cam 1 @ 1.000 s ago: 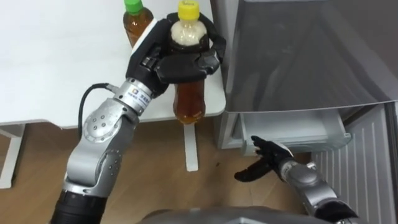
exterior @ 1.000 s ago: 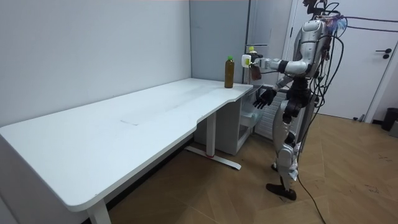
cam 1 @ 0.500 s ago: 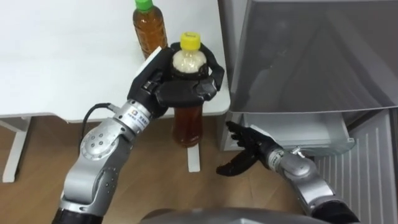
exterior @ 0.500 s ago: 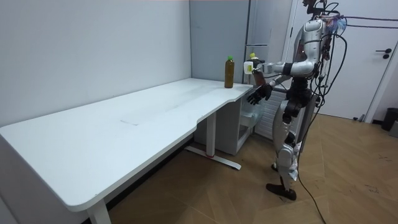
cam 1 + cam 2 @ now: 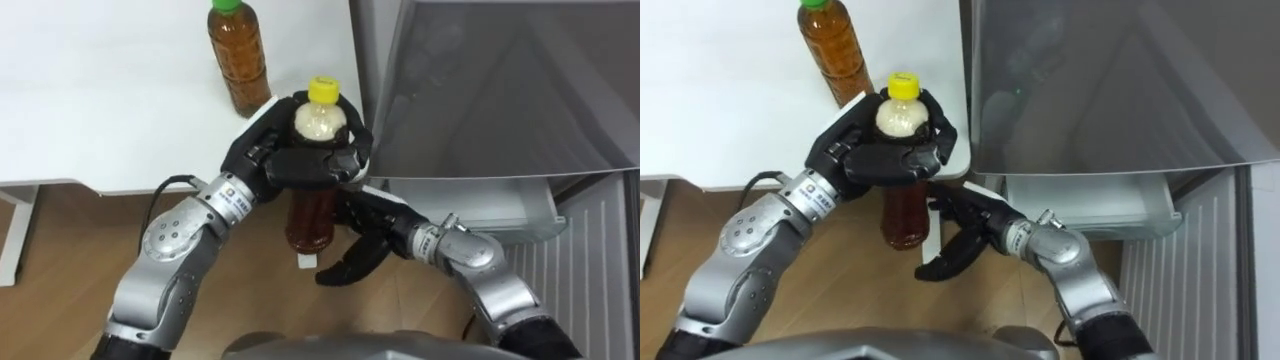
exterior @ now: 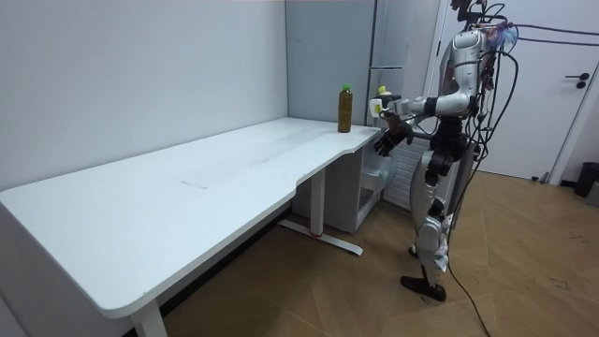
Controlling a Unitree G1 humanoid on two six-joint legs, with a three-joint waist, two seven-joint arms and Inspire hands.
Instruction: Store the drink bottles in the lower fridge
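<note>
One yellow-capped bottle [image 5: 312,215] stays clasped in the left robot hand [image 5: 300,165] off the corner of the surface [image 5: 100,120]; the right robot hand [image 5: 362,240], spread open, has risen beside it, likely for a handover.

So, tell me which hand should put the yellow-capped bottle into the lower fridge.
Probably right: the right hand is open beside the bottle, nearer the lower fridge; the left hand grips its neck.
</note>
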